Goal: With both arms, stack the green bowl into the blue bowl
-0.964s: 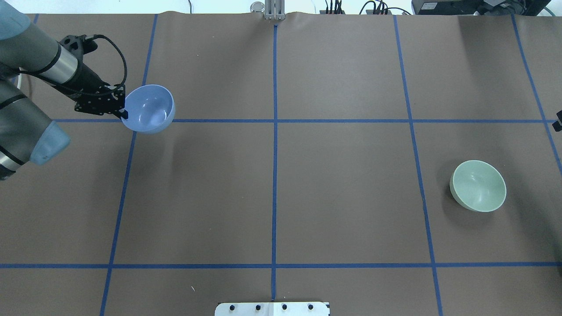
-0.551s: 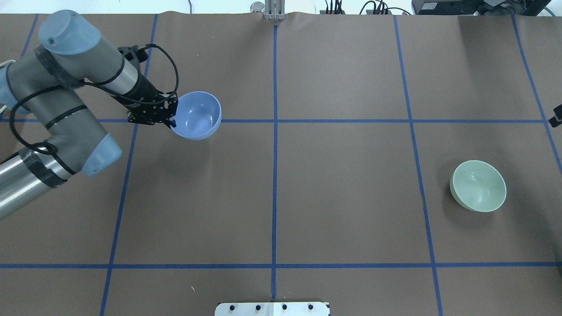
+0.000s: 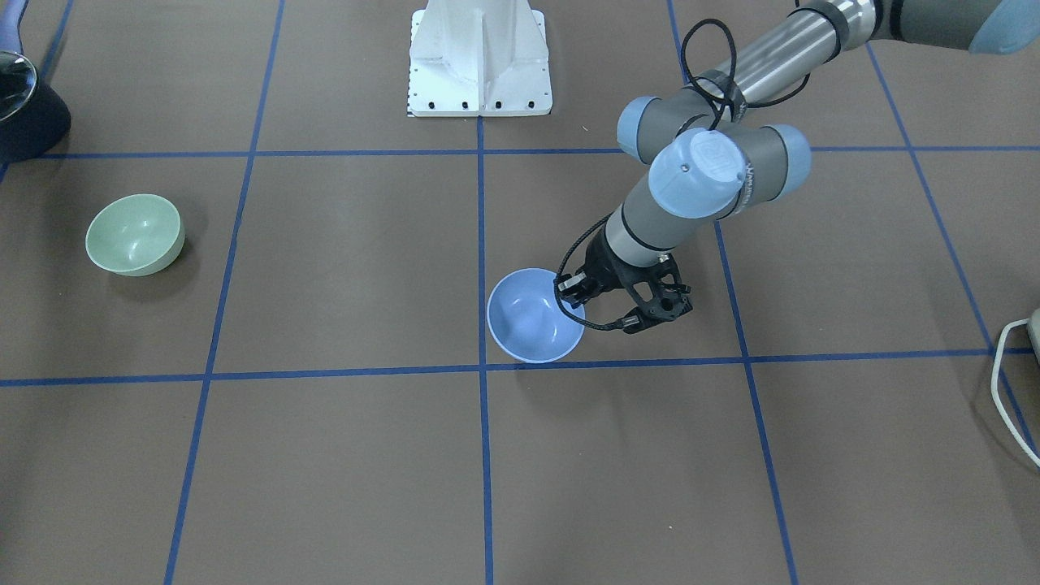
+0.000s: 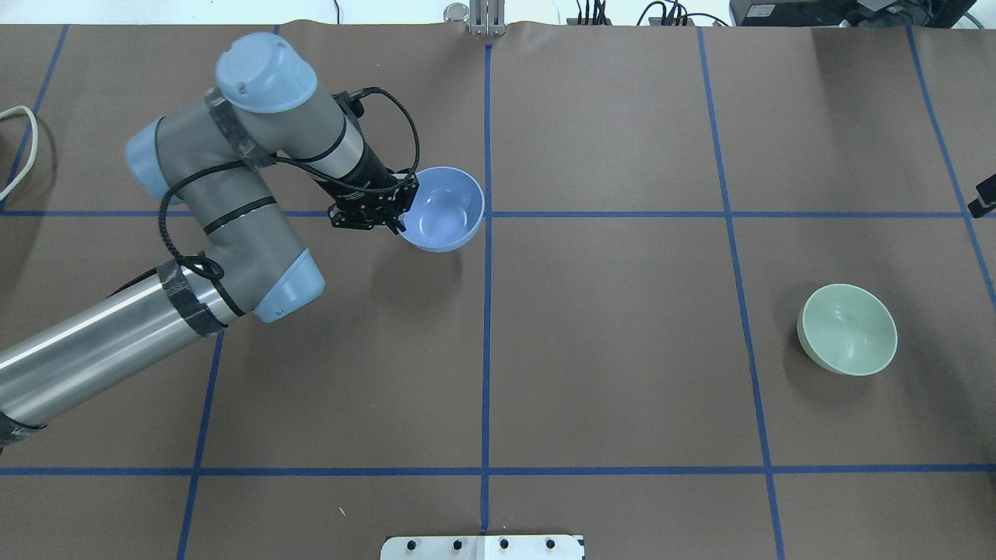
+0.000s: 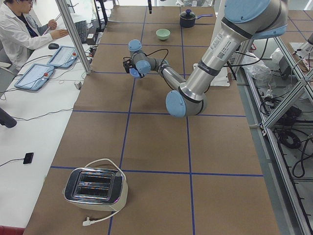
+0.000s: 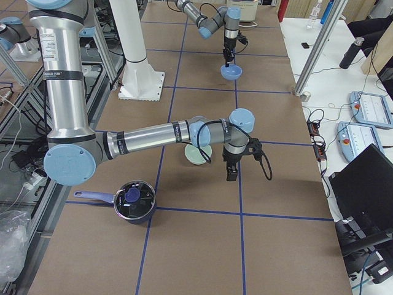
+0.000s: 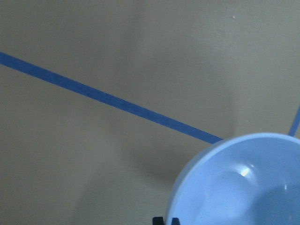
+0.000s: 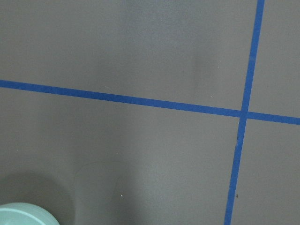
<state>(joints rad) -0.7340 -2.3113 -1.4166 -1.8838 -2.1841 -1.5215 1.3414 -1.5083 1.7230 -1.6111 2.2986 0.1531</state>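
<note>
Lettering is seen on the right arm's [image 6: 61,92] upright tube but is too small to be read. The table [image 4: 615,373] is covered in brown paper gridded with blue tape [image 4: 485,350]. A toaster [image 5: 95,186] and a lidded pot [image 6: 134,201] stand at opposite ends. The blue bowl [image 4: 443,208], empty, is clamped at its rim by the left gripper [image 4: 397,223], just beside the centre tape line. The green bowl [image 4: 848,330], empty, rests upright on the table, well apart. The right gripper [image 6: 231,173] hangs near it; whether it is parted or closed cannot be told.
</note>
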